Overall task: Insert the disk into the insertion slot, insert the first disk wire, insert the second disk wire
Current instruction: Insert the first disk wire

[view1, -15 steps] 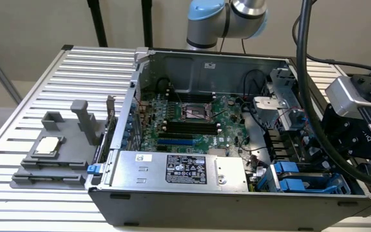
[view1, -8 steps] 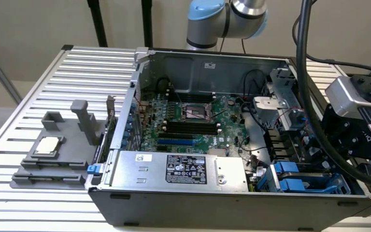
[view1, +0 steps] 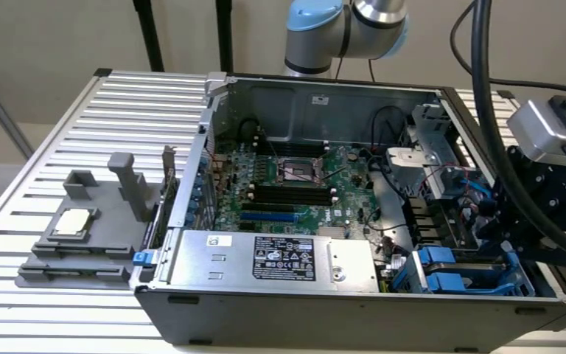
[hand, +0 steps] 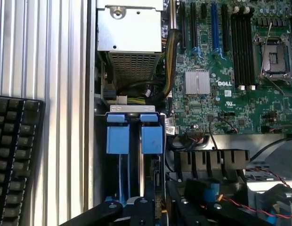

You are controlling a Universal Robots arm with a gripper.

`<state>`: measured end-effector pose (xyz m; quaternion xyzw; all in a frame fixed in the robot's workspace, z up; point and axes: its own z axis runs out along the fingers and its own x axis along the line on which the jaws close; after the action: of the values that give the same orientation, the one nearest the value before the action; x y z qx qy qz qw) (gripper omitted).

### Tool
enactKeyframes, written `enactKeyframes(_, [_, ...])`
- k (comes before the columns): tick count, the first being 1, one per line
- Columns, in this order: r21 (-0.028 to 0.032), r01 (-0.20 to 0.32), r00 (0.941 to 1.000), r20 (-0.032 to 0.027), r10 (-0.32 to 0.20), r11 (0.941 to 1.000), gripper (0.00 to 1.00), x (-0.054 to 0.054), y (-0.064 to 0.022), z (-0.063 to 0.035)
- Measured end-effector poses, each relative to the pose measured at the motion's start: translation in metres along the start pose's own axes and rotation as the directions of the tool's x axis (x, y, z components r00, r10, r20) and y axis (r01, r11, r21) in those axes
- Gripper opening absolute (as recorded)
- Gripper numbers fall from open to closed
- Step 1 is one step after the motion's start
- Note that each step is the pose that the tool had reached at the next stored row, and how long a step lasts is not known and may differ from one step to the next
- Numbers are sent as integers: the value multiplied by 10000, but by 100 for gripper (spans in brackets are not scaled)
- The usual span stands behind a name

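Tool [hand: 131,208] hangs close over the insertion slot [hand: 132,108], in line with the outer edge of the right-hand blue carrier. It is partly open; nothing visibly pinched. Disk [hand: 153,141] sits edge-on in the slot, its blue carrier tab level with the neighbouring carrier [hand: 117,139], so step one looks done. Thin blue cables [view1: 463,184] loop near the slot with plug ends hidden; both wire steps unconfirmed, probably left. Power supply [hand: 129,28] is just beyond the slot, motherboard [hand: 221,94] beside it, all inside the open PC case [view1: 342,313] on the slatted desk [hand: 42,56]. Keyboard [hand: 14,155] lies on the desk beside the case.
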<state>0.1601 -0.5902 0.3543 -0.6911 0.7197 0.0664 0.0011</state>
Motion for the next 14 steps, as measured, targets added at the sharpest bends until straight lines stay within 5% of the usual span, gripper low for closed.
enactKeyframes(14, [-6, 80, 10000, -7, -80, 10000, 25, 20, 390, 19])
